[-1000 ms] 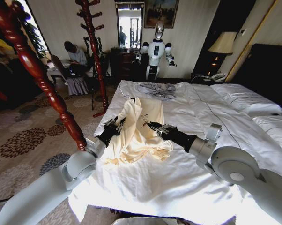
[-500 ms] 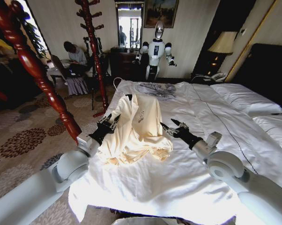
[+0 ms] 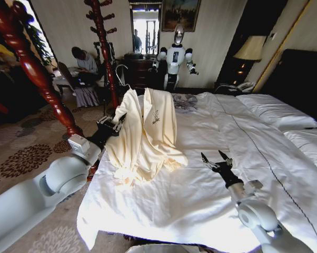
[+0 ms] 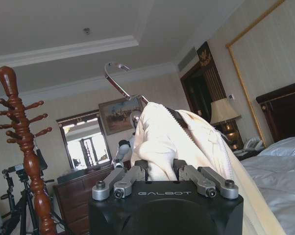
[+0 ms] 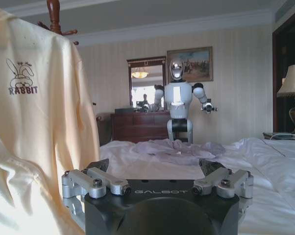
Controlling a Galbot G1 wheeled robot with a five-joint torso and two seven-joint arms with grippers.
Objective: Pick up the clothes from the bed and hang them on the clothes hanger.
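Left claw clamps shirt (hook above).

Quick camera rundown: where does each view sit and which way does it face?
Head: high on the robot, looking down the bed; both arms show.
Left wrist: behind left hand, facing up at the shirt on the hanger.
Right wrist: low over the sheets behind open right hand, facing the far wall.
All three views share the shirt.

One cream shirt, hung over one black hanger with silver hook, held up at left edge of bed. One grey garment at far end of bed. Two white pillows at bed's right side. Two grippers: left gripper at shirt, right gripper over bed, right of shirt. Two wooden coat stands left of bed.
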